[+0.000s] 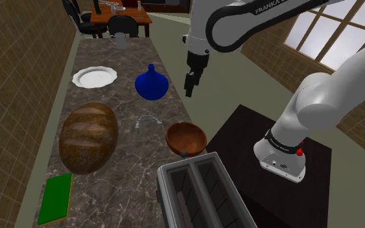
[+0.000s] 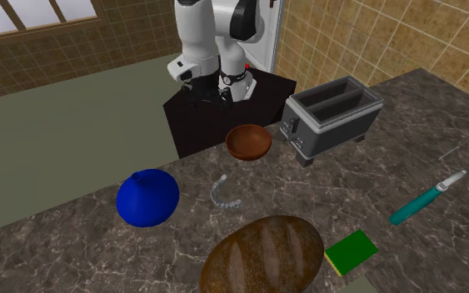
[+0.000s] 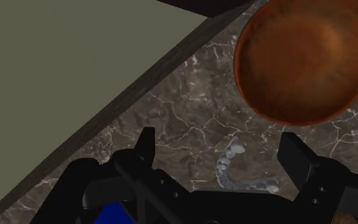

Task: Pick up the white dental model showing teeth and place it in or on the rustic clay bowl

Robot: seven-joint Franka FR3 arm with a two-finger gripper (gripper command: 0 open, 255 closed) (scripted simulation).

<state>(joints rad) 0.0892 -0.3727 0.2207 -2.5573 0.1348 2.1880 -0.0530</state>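
shoulder view, from its left: what lies on the marble counter (image 1: 135,155)? (mia)

a green pad (image 1: 56,197) at the near end and a big brown loaf (image 1: 88,136) beyond it. a white plate (image 1: 94,77) sits farther up. (tom)

and the teeth? (mia)

the dental model (image 1: 149,120) is a pale grey arch. it lies flat on the counter right of the loaf, between the blue vase (image 1: 152,83) and the reddish-brown bowl (image 1: 186,137), touching neither. the bowl stands near it toward the counter's right edge, and a grey toaster (image 1: 200,194) is close below the bowl. (tom)

where's the gripper (image 1: 190,84)? (mia)

it hangs in the air right of the vase, pointing down, well above the counter. the black stand (image 1: 271,162) is at the far right. (tom)

second exterior view? (mia)

the vase (image 2: 147,198) is at the left and the dental model (image 2: 222,194) is just right of it, apart from the bowl (image 2: 249,141) behind. the toaster (image 2: 332,112) is right of the bowl, and a teal-handled tool (image 2: 424,200) lies farther right. (tom)

wrist view: are the fingers (image 3: 147,143) apart? (mia)

yes, spread wide and clasping nothing. the dental model (image 3: 234,168) lies on the counter below, seen between them and untouched, with the bowl (image 3: 304,60) just beyond it. (tom)
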